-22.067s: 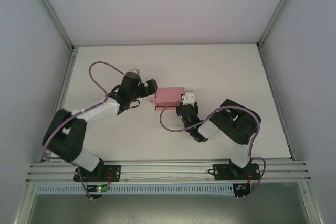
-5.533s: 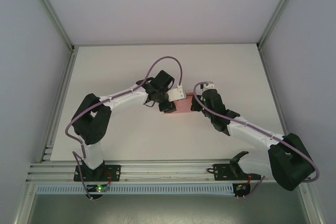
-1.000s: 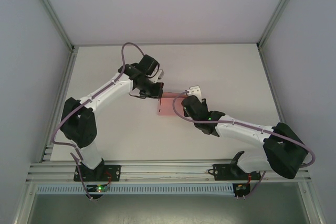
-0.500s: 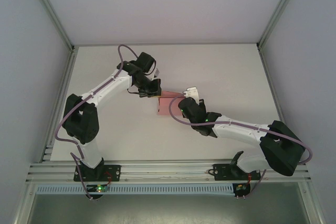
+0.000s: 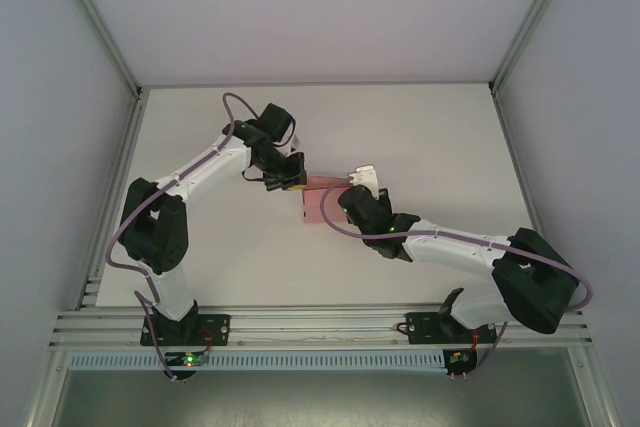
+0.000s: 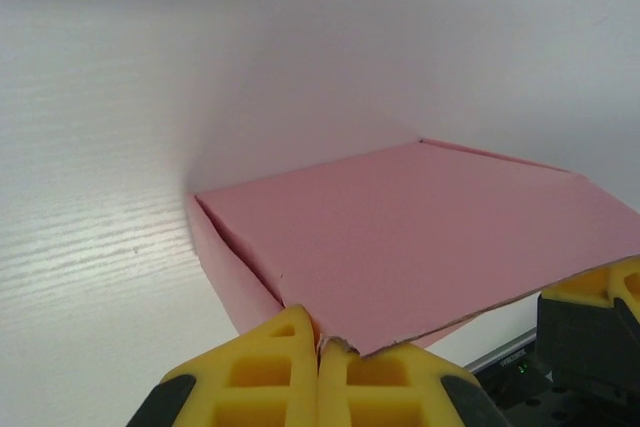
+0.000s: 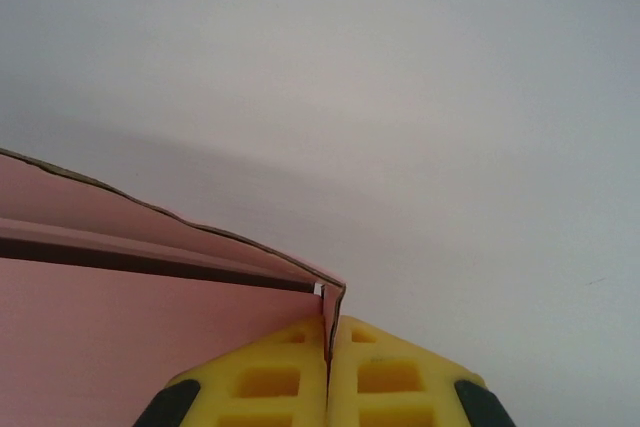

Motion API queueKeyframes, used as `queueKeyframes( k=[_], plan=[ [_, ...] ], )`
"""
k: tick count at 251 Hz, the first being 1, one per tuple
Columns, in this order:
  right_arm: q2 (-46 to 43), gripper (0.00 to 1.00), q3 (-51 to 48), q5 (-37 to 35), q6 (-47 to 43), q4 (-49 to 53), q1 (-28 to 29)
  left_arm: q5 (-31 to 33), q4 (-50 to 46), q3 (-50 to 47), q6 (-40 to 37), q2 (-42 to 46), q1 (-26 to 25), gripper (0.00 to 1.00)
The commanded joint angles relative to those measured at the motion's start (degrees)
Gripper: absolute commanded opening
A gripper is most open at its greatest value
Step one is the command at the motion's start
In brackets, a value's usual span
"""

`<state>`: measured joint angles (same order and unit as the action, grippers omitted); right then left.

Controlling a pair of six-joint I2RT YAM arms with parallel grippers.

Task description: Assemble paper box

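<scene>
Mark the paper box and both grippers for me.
paper box (image 6: 420, 237): left wrist view, middle of its pink top panel.
left gripper (image 6: 318, 345): left wrist view, seam between its shut yellow fingertips.
right gripper (image 7: 328, 332): right wrist view, seam between its yellow fingertips, pinching the box's edge.

The paper box (image 6: 400, 237) is thin matt pink card, rough at its cut edge. The bench (image 6: 90, 197) is matt white, finely grained.

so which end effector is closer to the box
Neither, both are pinching it. The left end effector is shut on the far left corner of the box; the right end effector is shut on its right side.
</scene>
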<state>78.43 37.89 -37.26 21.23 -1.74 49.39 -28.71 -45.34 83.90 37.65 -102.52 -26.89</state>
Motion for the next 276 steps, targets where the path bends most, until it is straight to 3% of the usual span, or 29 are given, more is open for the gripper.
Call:
queueKeyframes(
  k=[1,43,82,113,145,161,181,205,244,276],
  plan=[
    [3.81,0.0,-2.87,8.05,0.46,11.12,1.59,-2.96,3.83,-3.38,-1.79,2.76,-1.03,0.0],
    [5.02,0.0,-2.45,7.57,1.37,11.41,1.67,0.72,7.9,-9.8,-3.1,5.36,-2.91,0.0],
    [5.63,0.0,-2.12,6.93,2.39,11.11,2.1,10.34,8.78,-12.31,-2.86,6.57,-6.78,0.0],
    [5.85,0.0,-2.14,5.65,4.08,10.96,2.79,16.28,15.42,-18.39,5.52,8.68,-9.15,0.0],
    [6.48,0.0,-1.29,4.92,5.05,11.3,4.28,17.4,25.72,-24.54,13.38,11.16,-11.61,0.0],
    [6.61,0.0,-0.71,2.98,5.69,12.37,5.32,21.93,23.71,-24.61,15.38,11.82,-13.32,0.0],
    [6.32,0.0,-0.83,0.91,6.49,12.51,6.48,28.22,18.61,-23.09,15.73,12.32,-15.71,0.0],
    [5.79,0.0,-1.88,1.23,6.14,9.93,6.77,32.0,19.71,-24.05,13.59,12.87,-18.23,0.0],
    [5.37,0.0,-2.67,0.78,5.1,8.86,6.88,31.4,21.25,-26.37,7.55,11.93,-20.19,0.0],
    [4.65,0.0,-3.32,0.3,4.77,8.2,6.88,32.17,20.98,-28.67,8.42,13.22,-20.14,0.0]
  ],
)
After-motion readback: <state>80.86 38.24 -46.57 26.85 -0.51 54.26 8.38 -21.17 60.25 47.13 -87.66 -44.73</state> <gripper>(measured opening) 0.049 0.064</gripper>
